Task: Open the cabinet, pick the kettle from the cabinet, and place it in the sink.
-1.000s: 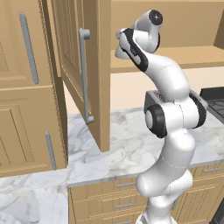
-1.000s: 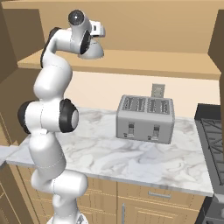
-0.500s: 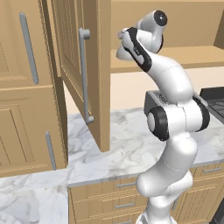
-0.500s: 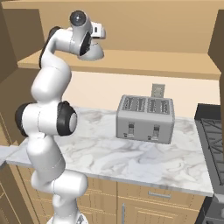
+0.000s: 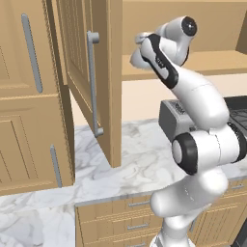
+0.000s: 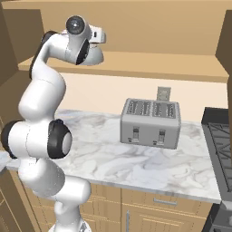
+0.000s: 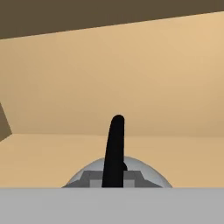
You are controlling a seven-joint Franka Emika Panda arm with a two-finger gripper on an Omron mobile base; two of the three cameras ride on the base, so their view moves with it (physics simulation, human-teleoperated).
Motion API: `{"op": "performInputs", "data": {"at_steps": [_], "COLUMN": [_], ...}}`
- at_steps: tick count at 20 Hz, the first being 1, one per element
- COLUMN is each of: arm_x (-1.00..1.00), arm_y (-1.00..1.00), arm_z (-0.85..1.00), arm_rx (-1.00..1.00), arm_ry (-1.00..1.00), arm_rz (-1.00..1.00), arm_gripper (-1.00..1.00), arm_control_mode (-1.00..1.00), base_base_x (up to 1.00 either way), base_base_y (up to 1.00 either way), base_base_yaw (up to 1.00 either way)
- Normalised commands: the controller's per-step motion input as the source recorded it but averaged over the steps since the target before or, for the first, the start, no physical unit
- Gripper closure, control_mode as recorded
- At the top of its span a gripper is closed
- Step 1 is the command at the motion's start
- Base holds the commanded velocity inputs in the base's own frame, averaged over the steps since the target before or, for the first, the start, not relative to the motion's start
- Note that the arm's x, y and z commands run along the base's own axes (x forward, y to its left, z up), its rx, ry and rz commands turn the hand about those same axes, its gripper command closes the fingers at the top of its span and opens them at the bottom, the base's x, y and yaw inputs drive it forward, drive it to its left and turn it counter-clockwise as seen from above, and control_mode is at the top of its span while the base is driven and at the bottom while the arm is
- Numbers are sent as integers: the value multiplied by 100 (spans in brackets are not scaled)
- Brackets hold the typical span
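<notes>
My gripper is inside the open cabinet, fingers clamped together on the kettle's black handle. The kettle is held in front of the hand and already being drawn out, so I judge the next move is to keep backing out.

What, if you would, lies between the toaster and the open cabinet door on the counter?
Nothing: in the left base view, bare marble counter runs from the cabinet door to the toaster, with the arm's elbow in front.

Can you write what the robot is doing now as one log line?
step: carry kettle out of cabinet | cabinet: open | gripper: shut on kettle handle | sink: not reached
</notes>
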Motion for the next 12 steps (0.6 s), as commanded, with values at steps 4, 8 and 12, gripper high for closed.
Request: {"op": "performInputs", "data": {"at_steps": [4, 8, 12], "arm_x": [-77, -83, -80], "arm_y": [0, 0, 0], "arm_z": [-3, 0, 5], "arm_rx": [4, 3, 4], "arm_ry": [-12, -4, 3], "arm_rz": [0, 0, -1], "arm_gripper": [100, 100, 100], "arm_control_mode": [-100, -100, -100], "base_base_x": [0, 0, 0], "base_base_y": [0, 0, 0], "base_base_yaw": [0, 0, 0]}}
